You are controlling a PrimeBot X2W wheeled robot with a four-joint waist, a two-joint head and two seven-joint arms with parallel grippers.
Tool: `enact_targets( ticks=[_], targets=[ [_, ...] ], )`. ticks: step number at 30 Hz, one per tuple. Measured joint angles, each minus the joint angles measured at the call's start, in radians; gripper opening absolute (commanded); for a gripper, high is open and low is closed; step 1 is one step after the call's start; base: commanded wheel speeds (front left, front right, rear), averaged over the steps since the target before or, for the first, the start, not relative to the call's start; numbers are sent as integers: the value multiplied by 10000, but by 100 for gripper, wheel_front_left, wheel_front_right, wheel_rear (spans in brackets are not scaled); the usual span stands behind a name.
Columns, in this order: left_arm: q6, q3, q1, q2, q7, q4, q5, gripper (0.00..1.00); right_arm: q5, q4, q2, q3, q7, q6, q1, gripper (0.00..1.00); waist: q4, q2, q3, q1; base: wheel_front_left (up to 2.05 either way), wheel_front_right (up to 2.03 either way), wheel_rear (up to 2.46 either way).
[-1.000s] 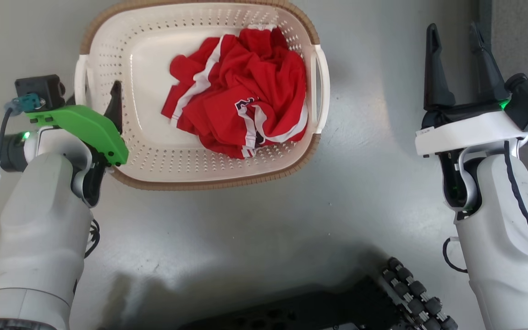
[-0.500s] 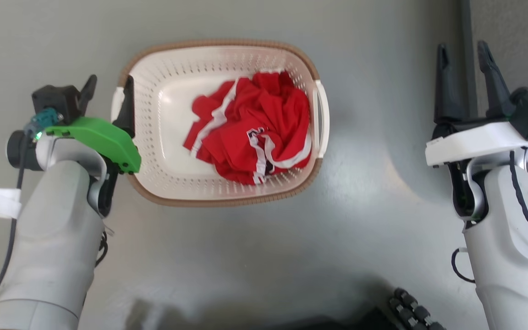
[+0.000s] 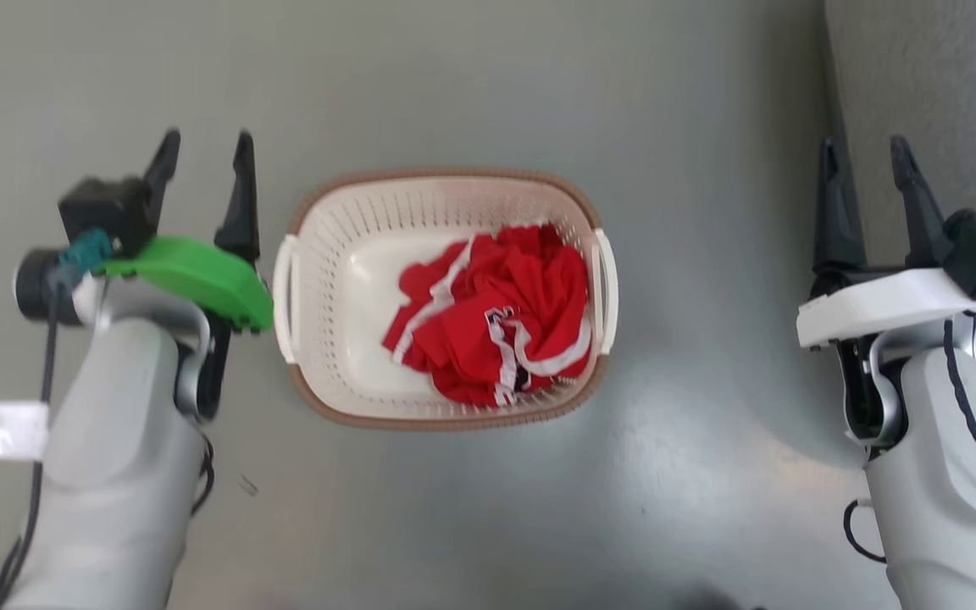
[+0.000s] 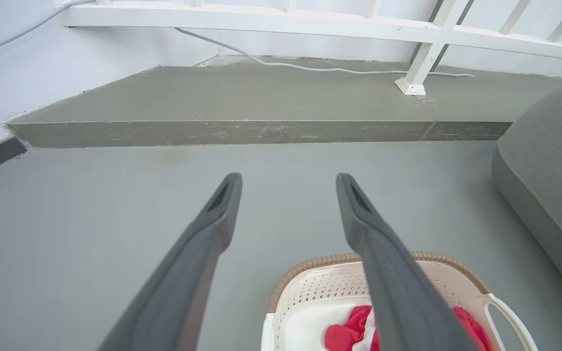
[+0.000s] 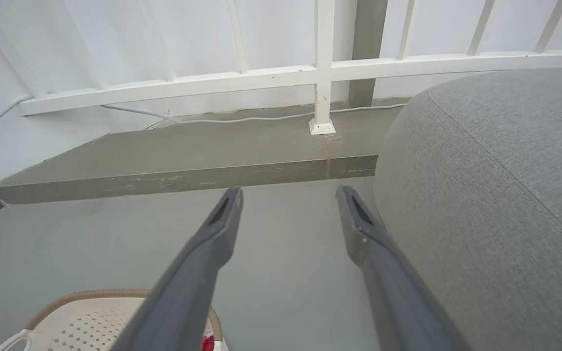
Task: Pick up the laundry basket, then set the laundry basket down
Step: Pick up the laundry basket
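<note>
The laundry basket (image 3: 344, 356) is sitting on the floor (image 3: 488, 517) between the left gripper (image 3: 204, 148) and right gripper (image 3: 865, 152), both hanging open and empty. Holding only a red shirt (image 3: 496, 330), it is likely handling light and stiff, its white side handles (image 3: 609, 292) offering the surest hold

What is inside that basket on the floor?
The basket holds a crumpled red cloth with white stripes, heaped toward one side; the smooth bottom beside it is bare. Anything under the cloth is hidden.
</note>
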Motion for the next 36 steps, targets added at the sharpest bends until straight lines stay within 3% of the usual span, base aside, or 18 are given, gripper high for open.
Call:
enact_targets(
  ticks=[18,36],
  targets=[
    [546,290,2817,27,0,-2217,652,100,-201,100,10,90,0,134,1353,100,215,0,-2615,-1,0,0,0],
    [894,366,5043,0,0,-3432,934,100,-219,42,38,127,0,119,2783,100,250,0,-4275,-1,0,0,0]
  ],
)
